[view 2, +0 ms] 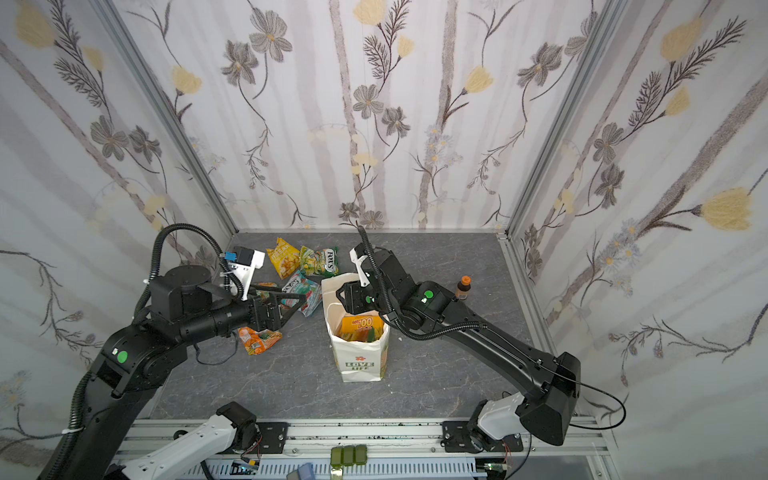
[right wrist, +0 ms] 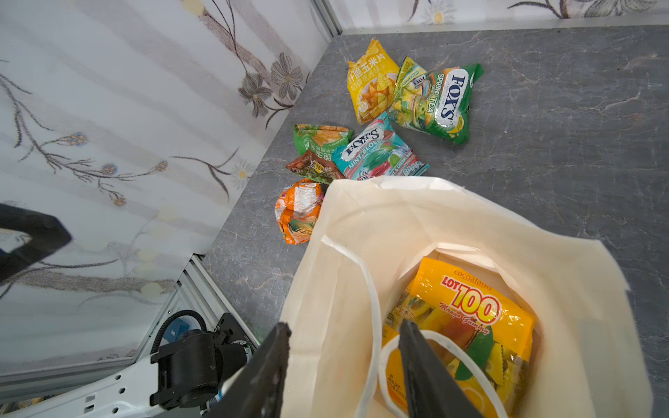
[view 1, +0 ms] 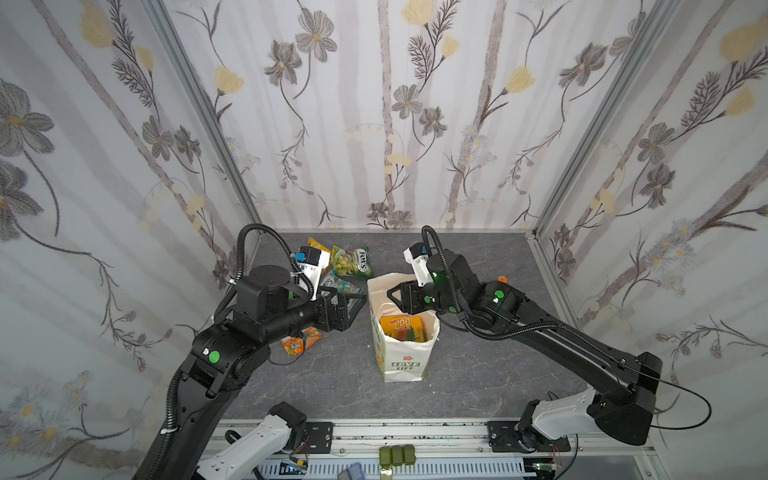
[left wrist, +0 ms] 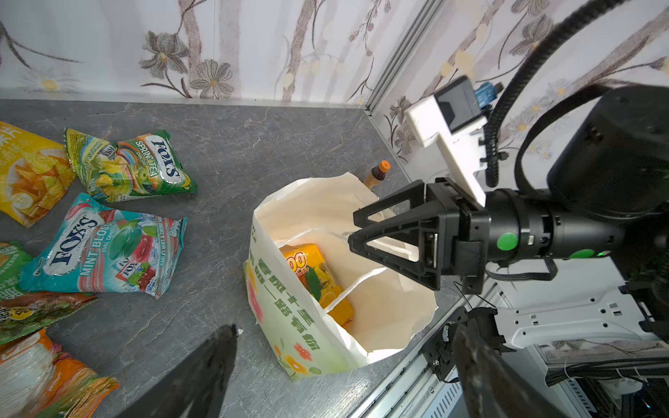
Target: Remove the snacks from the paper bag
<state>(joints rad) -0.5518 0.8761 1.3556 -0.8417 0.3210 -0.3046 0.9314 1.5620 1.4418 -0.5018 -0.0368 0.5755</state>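
1. Seven snacks (view 2: 306, 289) show. Six lie loose on the table (view 1: 478, 374) toward its far left corner: a yellow packet (right wrist: 373, 83), a big green packet (right wrist: 440, 103), a teal packet (right wrist: 380, 153), a small green packet (right wrist: 318, 137), a brown packet (right wrist: 314, 167) and an orange packet (right wrist: 298, 211). The seventh, the "100" packet (right wrist: 470, 311), sits inside the paper bag (view 1: 401, 365).
2. One paper bag stands upright about the table's middle, its mouth open upward and its "LOVE LIFE" side facing the near edge.
3. One small brown bottle (view 2: 464, 287) stands upright toward the right edge, beyond the right arm.
4. The "100" packet stands on end, long axis up and down, printed top toward the mouth. White string handles (right wrist: 373, 289) hang inside, one looping across it.
5. The right gripper (left wrist: 353, 229) is over the bag's open mouth, its jaws partly drawn in.
6. The left gripper (view 1: 357, 309) has its jaws wide apart and empty, just left of the bag.
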